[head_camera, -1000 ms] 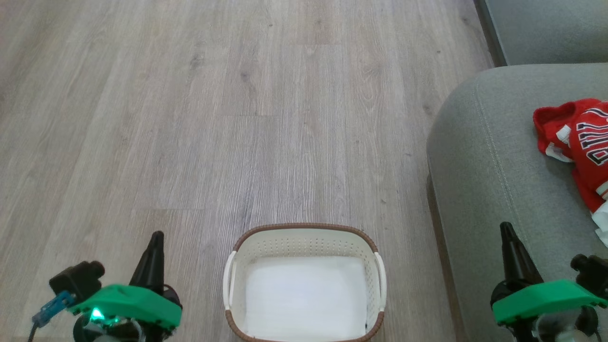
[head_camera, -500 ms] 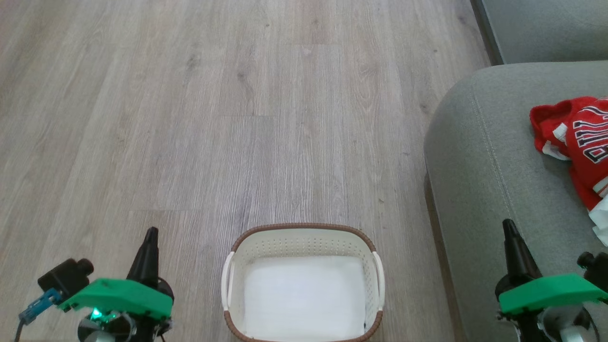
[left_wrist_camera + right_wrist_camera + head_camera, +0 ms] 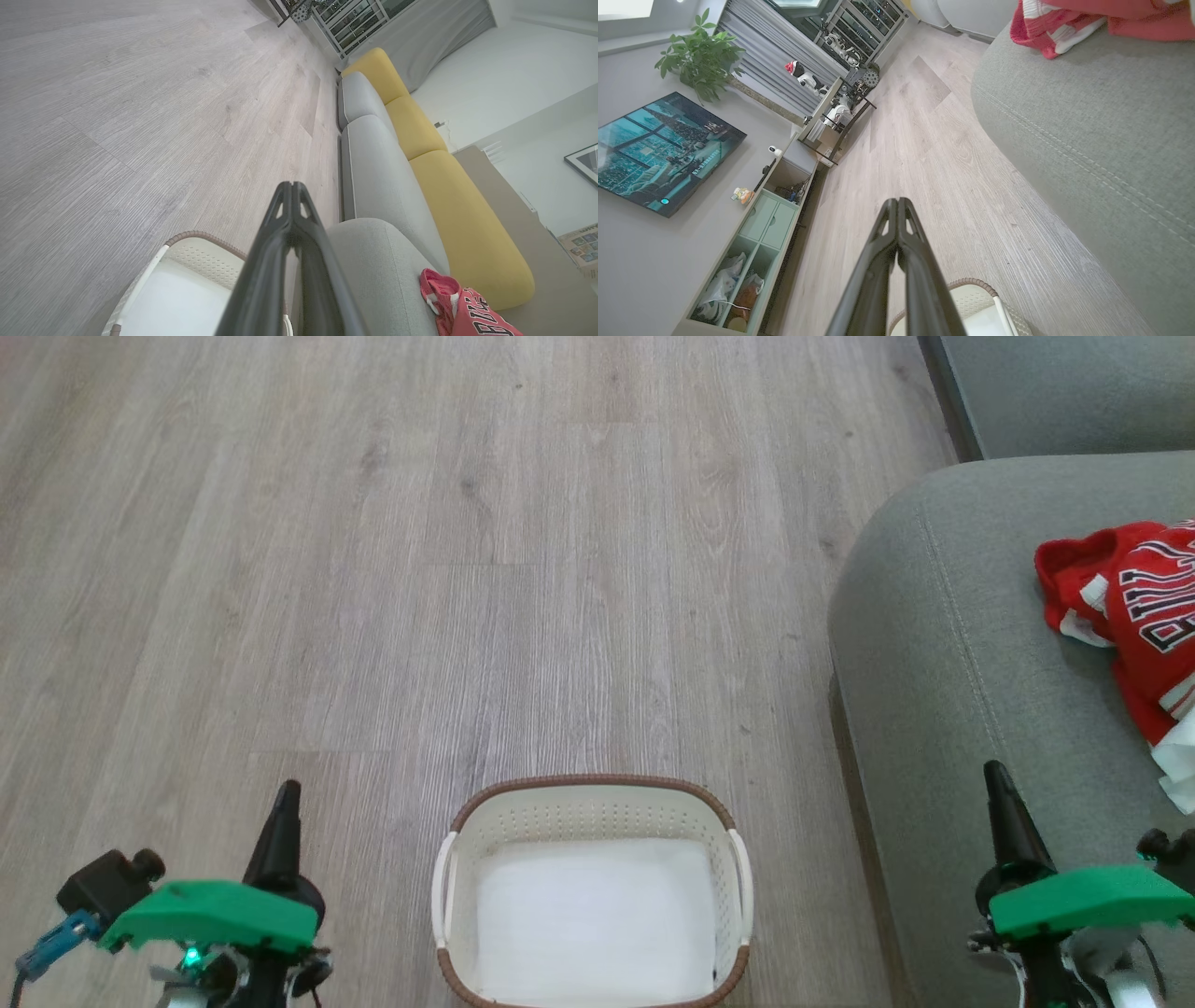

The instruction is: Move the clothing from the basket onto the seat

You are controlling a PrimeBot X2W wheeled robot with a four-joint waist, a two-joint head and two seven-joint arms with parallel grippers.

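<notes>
Left hand (image 3: 292, 186) and right hand (image 3: 897, 201) are clenched empty, so a careless right swing could drag the clothing (image 3: 1134, 616) off the seat (image 3: 943, 663).

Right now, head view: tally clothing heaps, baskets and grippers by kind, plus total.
clothing, one red heap on the seat: 1
basket, white, on the floor: 1
Grippers, left gripper and right gripper: 2
Total: 4
</notes>
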